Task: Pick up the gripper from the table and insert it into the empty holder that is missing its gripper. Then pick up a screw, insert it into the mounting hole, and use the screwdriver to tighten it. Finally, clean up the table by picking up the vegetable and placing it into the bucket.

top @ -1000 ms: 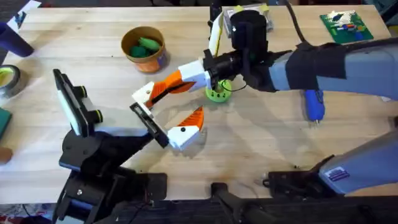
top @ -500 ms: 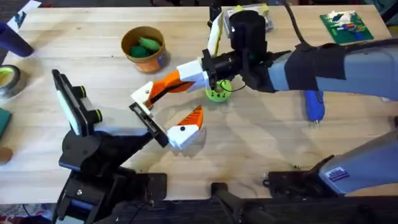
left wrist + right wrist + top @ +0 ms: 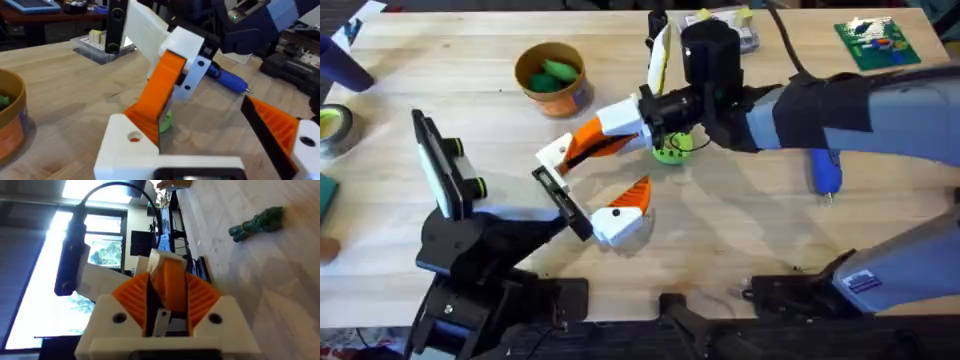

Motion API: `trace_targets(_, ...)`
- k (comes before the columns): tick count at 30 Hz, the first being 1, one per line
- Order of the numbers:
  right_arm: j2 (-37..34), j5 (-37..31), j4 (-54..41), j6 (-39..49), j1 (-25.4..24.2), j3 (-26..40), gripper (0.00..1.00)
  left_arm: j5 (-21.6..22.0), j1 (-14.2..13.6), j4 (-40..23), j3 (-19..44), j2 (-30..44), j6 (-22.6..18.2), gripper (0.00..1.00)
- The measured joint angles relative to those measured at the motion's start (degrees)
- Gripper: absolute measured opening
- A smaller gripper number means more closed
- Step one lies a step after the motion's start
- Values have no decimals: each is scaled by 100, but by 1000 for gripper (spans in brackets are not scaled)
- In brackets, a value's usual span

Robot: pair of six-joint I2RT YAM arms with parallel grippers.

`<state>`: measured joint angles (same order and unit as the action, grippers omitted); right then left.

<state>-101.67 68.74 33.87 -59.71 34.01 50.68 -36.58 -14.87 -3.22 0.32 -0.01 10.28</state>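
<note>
Right arm (image 3: 880, 105) grey with black sleeve; hand (image 3: 638, 125) white, orange ribbed pads.

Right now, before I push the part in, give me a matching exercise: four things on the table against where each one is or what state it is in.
Things:
1. orange gripper finger
2. blue screwdriver
3. yellow-orange bucket
4. tape roll

States:
A. at the table's left edge
B. clamped in the right gripper
C. has green pieces inside
D. lying on the table's right side, not gripped

Pairs: 1-B, 2-D, 3-C, 4-A
</note>
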Motion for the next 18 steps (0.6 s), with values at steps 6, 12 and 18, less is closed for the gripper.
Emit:
trace_targets(6,0,65,24,-1,50,0,589,-162,-42,-2,0,0,1,994)
trace_targets(12,0,101,34,12,10,-1,991,-186,-42,-3,0,0,1,994)
trace_targets(18,0,119,31,12,-420,-2,993,-228,-42,-3,0,0,1,994)
